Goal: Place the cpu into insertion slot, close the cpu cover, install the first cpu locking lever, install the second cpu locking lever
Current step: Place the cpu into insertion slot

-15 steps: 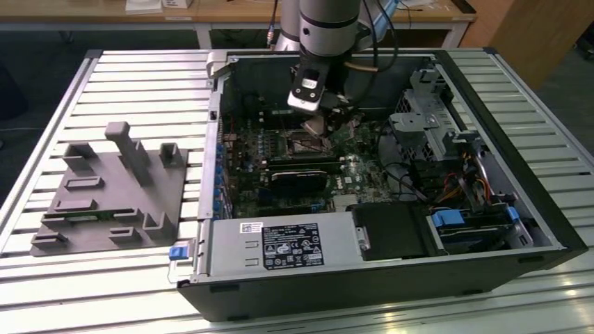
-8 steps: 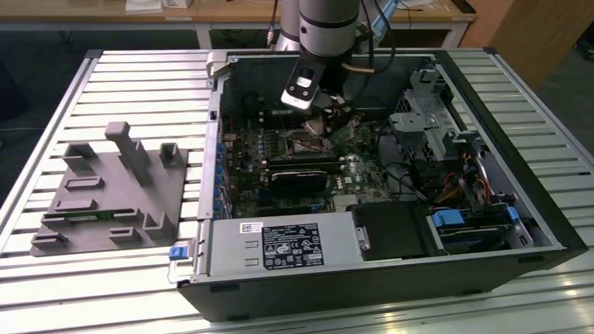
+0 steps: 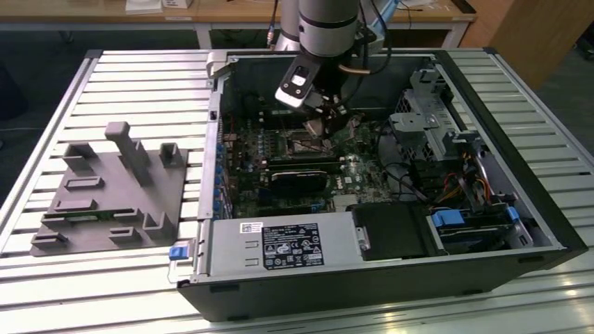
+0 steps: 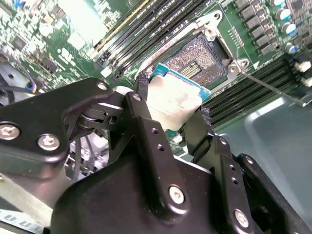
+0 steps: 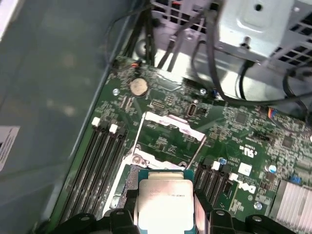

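Looking into the big computer case (image 3: 371, 289), you see the green board (image 5: 243, 131). Your gripper (image 4: 173, 100) hangs over it, jaws clamped on the cpu (image 4: 170, 105), just beside the open insertion slot (image 4: 197, 61), not in it.

The end effector (image 4: 173, 97) hides part of the cpu (image 4: 168, 105), perhaps half.

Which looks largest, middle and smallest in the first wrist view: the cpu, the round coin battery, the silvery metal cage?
1. silvery metal cage, partly cropped.
2. cpu; it sits nearest the camera, so its true rank is unsure.
3. round coin battery, clearly smallest.
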`<act>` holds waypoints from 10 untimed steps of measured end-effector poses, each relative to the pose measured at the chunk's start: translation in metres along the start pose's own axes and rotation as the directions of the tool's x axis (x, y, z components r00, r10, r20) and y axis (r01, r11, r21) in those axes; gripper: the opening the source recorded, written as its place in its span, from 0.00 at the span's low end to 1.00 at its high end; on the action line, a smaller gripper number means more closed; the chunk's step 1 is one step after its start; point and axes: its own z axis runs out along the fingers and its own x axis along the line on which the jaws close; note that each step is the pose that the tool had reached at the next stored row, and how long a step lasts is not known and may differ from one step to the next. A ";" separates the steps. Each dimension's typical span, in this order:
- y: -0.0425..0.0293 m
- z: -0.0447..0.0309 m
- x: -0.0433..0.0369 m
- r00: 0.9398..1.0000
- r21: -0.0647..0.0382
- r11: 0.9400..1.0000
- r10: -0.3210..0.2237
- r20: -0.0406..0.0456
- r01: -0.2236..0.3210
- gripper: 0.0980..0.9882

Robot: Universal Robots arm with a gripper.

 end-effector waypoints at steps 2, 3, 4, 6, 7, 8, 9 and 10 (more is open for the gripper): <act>0.0000 0.0002 0.0000 0.999 -0.001 0.999 0.034 0.003 -0.034 0.49; 0.0000 0.0003 0.0000 0.999 -0.002 0.999 0.051 0.005 -0.051 0.49; 0.0000 0.0005 0.0000 0.998 -0.002 0.998 0.070 0.006 -0.070 0.49; 0.0000 0.0007 0.0000 0.994 -0.004 0.994 0.105 0.010 -0.105 0.49; -0.0001 0.0008 0.0000 0.992 -0.005 0.992 0.122 0.011 -0.122 0.49; -0.0001 0.0010 0.0000 0.990 -0.005 0.990 0.140 0.013 -0.140 0.49; -0.0001 0.0011 0.0000 0.987 -0.006 0.988 0.157 0.014 -0.157 0.49; -0.0001 0.0012 0.0000 0.984 -0.007 0.985 0.175 0.016 -0.175 0.49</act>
